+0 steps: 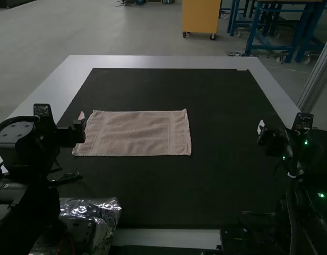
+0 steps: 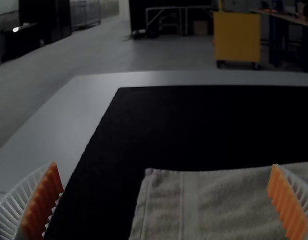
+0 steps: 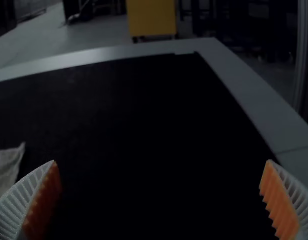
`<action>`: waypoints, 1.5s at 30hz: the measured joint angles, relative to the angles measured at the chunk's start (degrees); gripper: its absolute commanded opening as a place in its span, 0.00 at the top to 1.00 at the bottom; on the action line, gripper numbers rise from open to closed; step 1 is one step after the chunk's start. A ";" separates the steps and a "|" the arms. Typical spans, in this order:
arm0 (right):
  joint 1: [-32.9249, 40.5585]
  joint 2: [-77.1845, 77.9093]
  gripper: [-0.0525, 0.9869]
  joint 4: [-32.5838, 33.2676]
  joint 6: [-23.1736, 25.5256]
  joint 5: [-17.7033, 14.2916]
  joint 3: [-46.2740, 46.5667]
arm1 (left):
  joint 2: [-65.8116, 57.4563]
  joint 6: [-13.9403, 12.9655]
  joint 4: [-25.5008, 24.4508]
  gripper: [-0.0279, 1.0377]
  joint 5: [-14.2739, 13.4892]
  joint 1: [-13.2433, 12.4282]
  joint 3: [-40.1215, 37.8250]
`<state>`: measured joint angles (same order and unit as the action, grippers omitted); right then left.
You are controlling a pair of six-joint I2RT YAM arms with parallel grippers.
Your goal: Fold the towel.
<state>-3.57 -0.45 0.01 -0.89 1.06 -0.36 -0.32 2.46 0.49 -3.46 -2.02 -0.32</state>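
Note:
The pinkish-beige towel (image 1: pixel 137 134) lies flat as a wide rectangle left of centre on the dark mat; whether it is one layer or more I cannot tell. At its left edge is my left gripper (image 1: pixel 82 121), and in the left wrist view this gripper (image 2: pixel 166 200) stands open, the towel (image 2: pixel 219 205) beyond and between its fingers, not held. Well to the right of the towel, near the mat's right edge, is my right gripper (image 1: pixel 260 129). In the right wrist view the gripper (image 3: pixel 159 200) is open with nothing between its fingers, and a towel corner (image 3: pixel 6 167) appears.
A dark mat (image 1: pixel 216 186) covers most of the light grey table (image 1: pixel 163 62). Crumpled silver foil (image 1: pixel 108 210) is by the left arm's base at the near edge. Bare mat stretches between the towel and the right gripper.

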 measured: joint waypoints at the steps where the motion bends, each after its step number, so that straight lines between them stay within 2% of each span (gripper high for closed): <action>1: 0.00 0.00 0.07 0.00 0.00 0.00 0.00 | 0.00 0.02 0.00 0.06 0.00 -0.02 0.00; 23: 0.00 0.00 0.07 -0.13 0.13 0.02 0.02 | 0.00 0.02 0.07 0.06 0.00 0.00 0.00; 25: 0.02 -0.02 0.07 -2.19 0.66 0.09 0.02 | 0.00 0.00 1.11 0.06 0.00 0.00 0.00; 29: 0.02 0.00 0.07 -9.94 1.29 0.20 0.00 | 0.00 -0.15 6.64 0.07 -0.02 0.00 0.00; 32: 0.00 0.00 0.07 -14.01 0.55 0.20 0.00 | 0.00 -1.92 9.42 0.07 -0.15 0.00 0.00; 40: 0.02 0.00 0.07 -12.59 -12.63 0.50 0.00 | 0.00 -9.22 9.79 0.08 -1.77 0.00 0.00; 43: 0.09 0.00 0.07 -13.25 -19.19 2.32 0.00 | 0.00 -11.63 9.94 0.08 -2.10 0.00 0.00; 45: 0.13 0.00 0.07 -14.53 -21.42 3.63 0.02 | 0.00 -12.98 12.17 0.08 -2.19 0.00 0.00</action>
<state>-3.44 -0.45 -14.52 -22.31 4.69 -0.34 -0.32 -10.52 12.67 -5.65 -2.02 -0.32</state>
